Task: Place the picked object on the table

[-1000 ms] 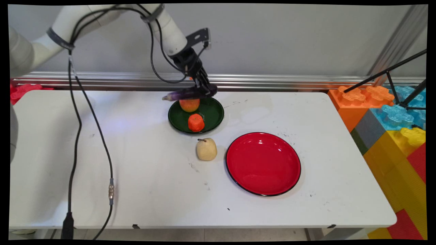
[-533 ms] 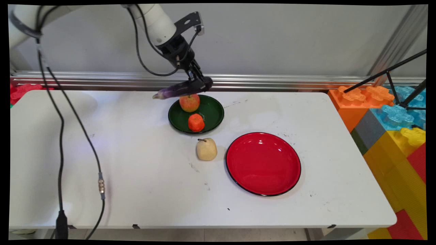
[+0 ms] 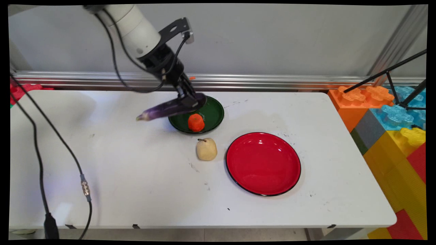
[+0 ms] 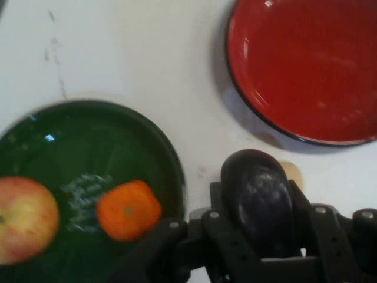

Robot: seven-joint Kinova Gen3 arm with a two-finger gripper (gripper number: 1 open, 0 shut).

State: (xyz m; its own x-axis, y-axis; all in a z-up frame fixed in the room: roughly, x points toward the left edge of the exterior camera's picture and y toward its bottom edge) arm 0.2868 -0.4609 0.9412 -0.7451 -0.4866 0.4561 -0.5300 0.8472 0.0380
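Observation:
My gripper (image 3: 190, 101) is shut on a purple eggplant (image 3: 167, 109), held in the air over the left part of the green plate (image 3: 213, 114). The eggplant's stem end points left, past the plate's rim. In the hand view the eggplant (image 4: 259, 203) sits clamped between the fingers (image 4: 321, 227). On the green plate (image 4: 65, 130) lie an orange tangerine (image 3: 196, 122) (image 4: 128, 209) and an apple (image 4: 26, 218); in the main view the eggplant and gripper hide the apple. A yellow pear (image 3: 206, 149) stands on the table just below the green plate.
A large red plate (image 3: 263, 163) (image 4: 306, 65) lies right of the pear with nothing on it. Big coloured toy blocks (image 3: 391, 112) stand beyond the table's right edge. Black cables (image 3: 41, 163) hang down at the left.
The arm has swung left and higher with the eggplant, from the green plate's far rim to over its left side. The apple is now hidden behind the eggplant.

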